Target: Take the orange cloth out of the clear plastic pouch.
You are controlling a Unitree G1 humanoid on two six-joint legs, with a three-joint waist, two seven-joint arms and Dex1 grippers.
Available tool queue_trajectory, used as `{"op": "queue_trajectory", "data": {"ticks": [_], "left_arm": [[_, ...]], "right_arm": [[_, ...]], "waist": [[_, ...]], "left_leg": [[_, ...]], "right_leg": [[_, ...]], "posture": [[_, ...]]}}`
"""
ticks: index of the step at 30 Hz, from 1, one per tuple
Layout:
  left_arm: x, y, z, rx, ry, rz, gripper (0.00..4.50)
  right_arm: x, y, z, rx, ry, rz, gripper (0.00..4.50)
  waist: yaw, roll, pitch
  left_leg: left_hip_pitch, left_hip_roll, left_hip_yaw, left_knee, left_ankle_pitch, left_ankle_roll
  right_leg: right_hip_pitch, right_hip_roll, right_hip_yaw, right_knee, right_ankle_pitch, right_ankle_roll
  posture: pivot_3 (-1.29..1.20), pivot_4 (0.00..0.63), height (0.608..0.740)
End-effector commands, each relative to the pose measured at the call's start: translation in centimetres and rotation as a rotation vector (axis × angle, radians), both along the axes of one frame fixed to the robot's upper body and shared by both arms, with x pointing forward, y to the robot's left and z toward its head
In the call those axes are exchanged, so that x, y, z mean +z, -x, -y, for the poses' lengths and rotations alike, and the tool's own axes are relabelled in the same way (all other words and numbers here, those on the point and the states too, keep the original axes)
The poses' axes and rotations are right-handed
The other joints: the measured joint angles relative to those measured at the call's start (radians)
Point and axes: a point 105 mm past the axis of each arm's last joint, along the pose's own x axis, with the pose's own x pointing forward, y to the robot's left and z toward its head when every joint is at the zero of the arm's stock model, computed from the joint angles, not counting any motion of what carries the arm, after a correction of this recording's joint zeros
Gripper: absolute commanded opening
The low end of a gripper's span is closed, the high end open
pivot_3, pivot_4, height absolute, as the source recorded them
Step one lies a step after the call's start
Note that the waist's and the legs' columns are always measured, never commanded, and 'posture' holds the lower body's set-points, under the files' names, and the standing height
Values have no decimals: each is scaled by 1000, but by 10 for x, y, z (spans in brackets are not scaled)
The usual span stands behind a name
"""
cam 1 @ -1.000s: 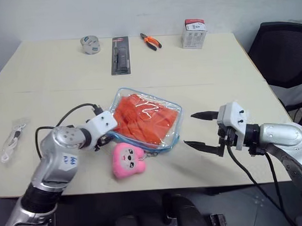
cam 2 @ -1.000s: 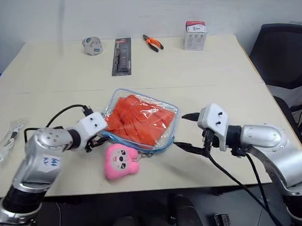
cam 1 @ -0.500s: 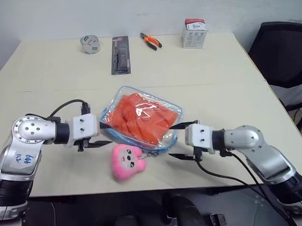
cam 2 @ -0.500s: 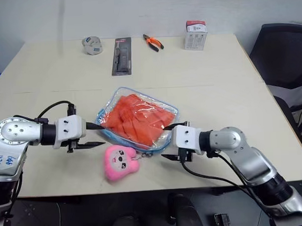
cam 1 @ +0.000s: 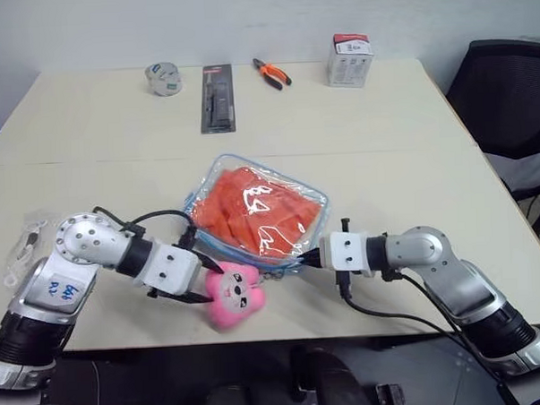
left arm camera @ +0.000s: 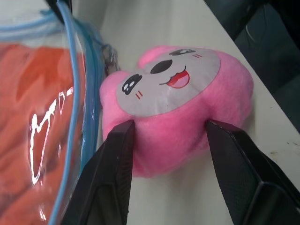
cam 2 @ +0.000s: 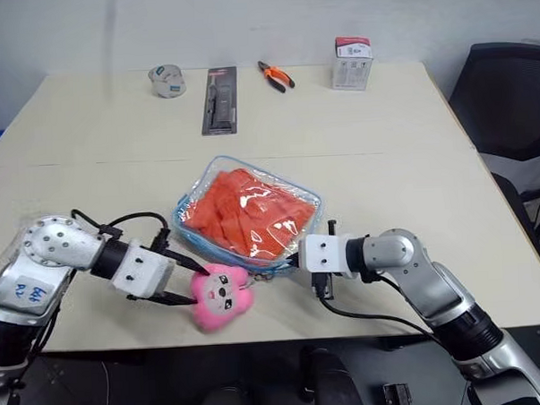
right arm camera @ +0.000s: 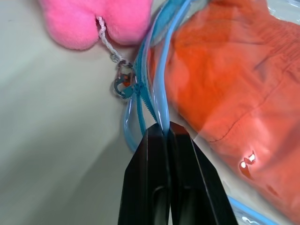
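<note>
from the head views, your right gripper (cam 1: 315, 257) has come in and snapped its fingers together on the blue edge of the clear plastic pouch (cam 1: 217, 169), so one side is anchored; the orange cloth (cam 1: 257, 214) still lies inside, on the desk (cam 1: 383, 126). in the left wrist view, your left gripper (left arm camera: 169, 136) has its fingers apart, straddling the pink plush charm (left arm camera: 173, 108) beside the pouch. in the right wrist view, the cloth sits just beyond the clamped fingers (right arm camera: 180, 154).

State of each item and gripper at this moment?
Clear plastic pouch: flat on the table, near edge pinched.
Orange cloth: inside the pouch.
Pink plush toy: between the left fingers, chained to the zipper.
Left gripper: open around the toy.
Right gripper: shut on the pouch's blue edge.
</note>
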Motion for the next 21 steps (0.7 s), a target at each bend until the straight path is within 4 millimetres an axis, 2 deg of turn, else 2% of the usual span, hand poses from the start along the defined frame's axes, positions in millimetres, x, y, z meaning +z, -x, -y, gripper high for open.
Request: {"op": "queue_trajectory", "data": {"ticks": [1, 4, 5, 8, 10, 13, 18, 21], "left_arm": [[-15, -2, 2, -75, -72, 36, 2506], [-17, -6, 5, -82, -63, 38, 1950], [-17, -7, 5, -85, -66, 36, 1630], [-23, -7, -5, -82, -90, 32, 722], [-22, -10, -20, -27, -100, 24, 137], [-19, -12, -45, 65, -115, 6, 22], [5, -33, -106, 343, -125, 65, 22], [15, -41, -125, 424, -125, 104, 22]], "right_arm": [[7, 1, 1, 27, 5, 30, 8], [9, 0, 2, 31, 5, 31, 0], [10, 0, 2, 32, 7, 33, 0], [10, 0, 6, 40, 27, 45, 0], [12, -2, 15, 32, 52, 75, 0], [17, -4, 31, 22, 84, 118, 0], [25, -5, 72, 32, 174, 193, 0], [30, -9, 86, 37, 191, 216, 0]], "waist": [[0, 0, 0], [0, 0, 0], [0, 0, 0], [1, 0, 0], [0, 0, 0], [-1, 0, 0], [-3, 0, 0], [-3, 0, 0]], "left_leg": [[0, 0, 0, 0, 0, 0], [0, 0, 0, 0, 0, 0], [0, 0, 0, 0, 0, 0], [0, 0, 0, 0, 0, 0], [0, 0, 0, 0, 0, 0], [0, 1, 0, 0, 0, 0], [2, 1, 1, 0, 0, 0], [2, 1, 2, -1, 0, -1]], "right_leg": [[0, 0, 0, 0, 0, 0], [0, 0, 0, 1, 0, 0], [0, 0, 0, 1, 0, 0], [0, 0, 0, 1, 0, 0], [0, 0, 0, 1, 0, 0], [0, 0, 0, 0, 0, 0], [-1, 1, 0, -1, -1, -1], [-1, 1, 0, 0, -1, -1]], "posture": [[0, 150, 740], [0, 150, 740], [0, 150, 740], [0, 150, 740], [0, 150, 740], [0, 150, 740], [0, 150, 740], [0, 150, 740]]}}
